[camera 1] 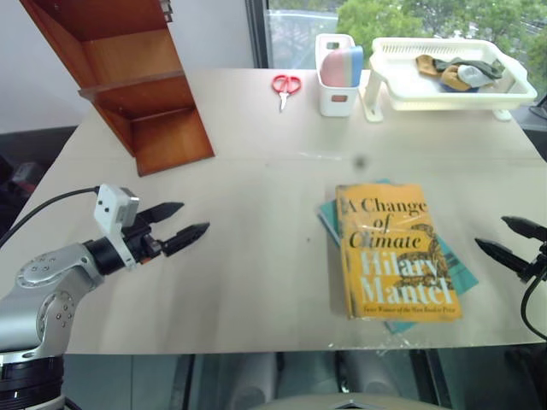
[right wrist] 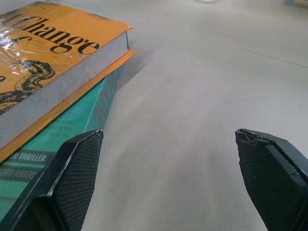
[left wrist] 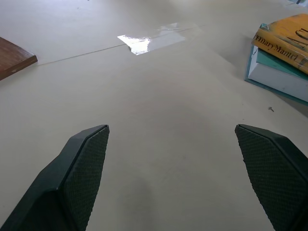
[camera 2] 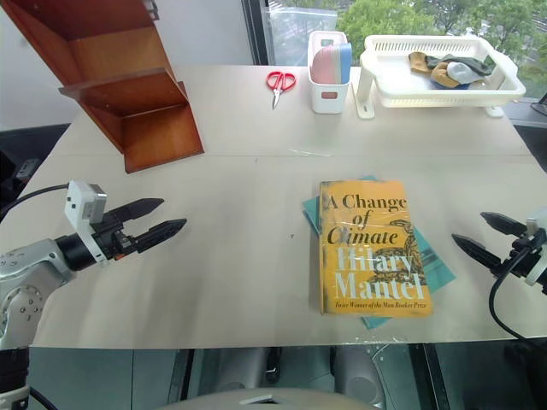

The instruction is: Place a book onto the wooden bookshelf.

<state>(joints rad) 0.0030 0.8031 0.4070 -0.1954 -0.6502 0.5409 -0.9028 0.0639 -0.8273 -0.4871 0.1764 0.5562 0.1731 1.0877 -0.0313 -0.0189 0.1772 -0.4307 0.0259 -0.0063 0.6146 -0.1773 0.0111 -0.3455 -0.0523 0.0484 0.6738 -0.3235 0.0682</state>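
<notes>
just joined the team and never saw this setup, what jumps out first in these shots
The yellow-orange book catches the eye first, lying flat near the table's front edge on top of a teal book. The reddish-brown wooden bookshelf stands at the far left corner. The left gripper and right gripper hover open on either side of the books, holding nothing.

A lab-like test setup: staged table (camera 1: 256, 282) by a window (camera 1: 299, 26), with assorted props.
</notes>
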